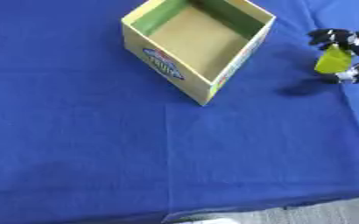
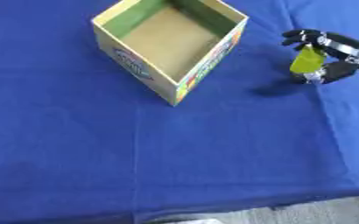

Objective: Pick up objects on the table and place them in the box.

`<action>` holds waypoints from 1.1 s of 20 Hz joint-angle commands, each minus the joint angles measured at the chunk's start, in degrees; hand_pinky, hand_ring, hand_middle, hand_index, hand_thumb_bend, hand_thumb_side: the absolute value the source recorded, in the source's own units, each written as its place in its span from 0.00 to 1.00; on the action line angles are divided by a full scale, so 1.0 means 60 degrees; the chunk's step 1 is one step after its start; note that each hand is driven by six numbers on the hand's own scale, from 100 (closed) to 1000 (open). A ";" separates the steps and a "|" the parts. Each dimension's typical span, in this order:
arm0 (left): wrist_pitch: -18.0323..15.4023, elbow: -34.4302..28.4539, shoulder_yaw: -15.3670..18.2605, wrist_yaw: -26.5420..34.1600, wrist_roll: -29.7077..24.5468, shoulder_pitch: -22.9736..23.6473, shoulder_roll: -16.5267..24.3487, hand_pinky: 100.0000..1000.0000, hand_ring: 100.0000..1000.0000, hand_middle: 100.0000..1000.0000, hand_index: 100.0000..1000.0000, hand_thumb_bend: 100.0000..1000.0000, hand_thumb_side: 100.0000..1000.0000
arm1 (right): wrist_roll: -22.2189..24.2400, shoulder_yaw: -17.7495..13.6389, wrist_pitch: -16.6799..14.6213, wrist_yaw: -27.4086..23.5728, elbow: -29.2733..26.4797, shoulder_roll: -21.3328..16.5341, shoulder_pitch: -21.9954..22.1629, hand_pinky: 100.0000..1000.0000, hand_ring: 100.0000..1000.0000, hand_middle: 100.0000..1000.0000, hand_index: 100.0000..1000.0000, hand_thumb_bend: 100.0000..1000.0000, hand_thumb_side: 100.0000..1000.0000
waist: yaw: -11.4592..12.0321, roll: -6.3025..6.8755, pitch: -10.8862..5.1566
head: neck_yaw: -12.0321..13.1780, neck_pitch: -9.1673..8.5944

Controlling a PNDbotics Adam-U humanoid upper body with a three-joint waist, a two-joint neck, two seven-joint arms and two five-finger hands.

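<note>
— Where the table [image 2: 98, 166] meets its right edge, what has the right hand [image 2: 332, 54] got?
— Its fingers are curled round a yellow-green object [image 2: 307, 60], held above the blue cloth; its shadow lies just below.
— And the box [image 2: 170, 46]?
— Open, empty, near the far edge; well left of the hand.

Blue-clothed table [image 1: 98, 153]; open cardboard box [image 1: 194, 37] resting on it.
</note>
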 commanded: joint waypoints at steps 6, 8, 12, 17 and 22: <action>0.0000 -0.0126 0.0059 0.0028 0.0000 -0.0002 0.0109 0.50 0.67 0.47 0.59 0.17 0.95 | -0.0965 -0.0223 0.0237 0.0626 0.0246 -0.0319 -0.0071 0.66 0.92 0.92 0.85 0.43 0.41 | -0.0057 0.0009 -0.0182 | 0.0044 0.0036; 0.0001 -0.0126 0.0058 0.0027 -0.0001 -0.0002 0.0106 0.50 0.67 0.47 0.59 0.17 0.95 | -0.1508 -0.0238 0.0452 0.0865 0.0284 -0.0322 -0.0079 0.55 0.85 0.89 0.84 0.32 0.30 | -0.0062 0.0012 -0.0181 | 0.0037 0.0030; 0.0003 -0.0124 0.0060 0.0029 0.0005 0.0007 0.0101 0.50 0.67 0.47 0.59 0.18 0.95 | -0.2627 -0.0237 0.0729 0.1212 0.0256 -0.0298 -0.0085 0.30 0.66 0.85 0.79 0.00 0.00 | -0.0076 0.0019 -0.0184 | 0.0035 0.0035; 0.0010 -0.0116 0.0055 0.0035 0.0008 0.0013 0.0094 0.50 0.67 0.47 0.59 0.18 0.95 | -0.3684 -0.0186 0.0696 0.1088 0.0135 -0.0260 -0.0093 0.06 0.44 0.72 0.70 0.00 0.00 | -0.0129 0.0026 -0.0199 | 0.0032 0.0040; 0.0017 -0.0106 0.0053 0.0039 0.0016 0.0016 0.0085 0.50 0.67 0.47 0.59 0.18 0.95 | -0.4212 -0.0110 0.0511 0.0509 0.0142 -0.0205 -0.0074 0.00 0.31 0.46 0.40 0.08 0.16 | -0.0167 0.0020 -0.0216 | 0.0025 0.0050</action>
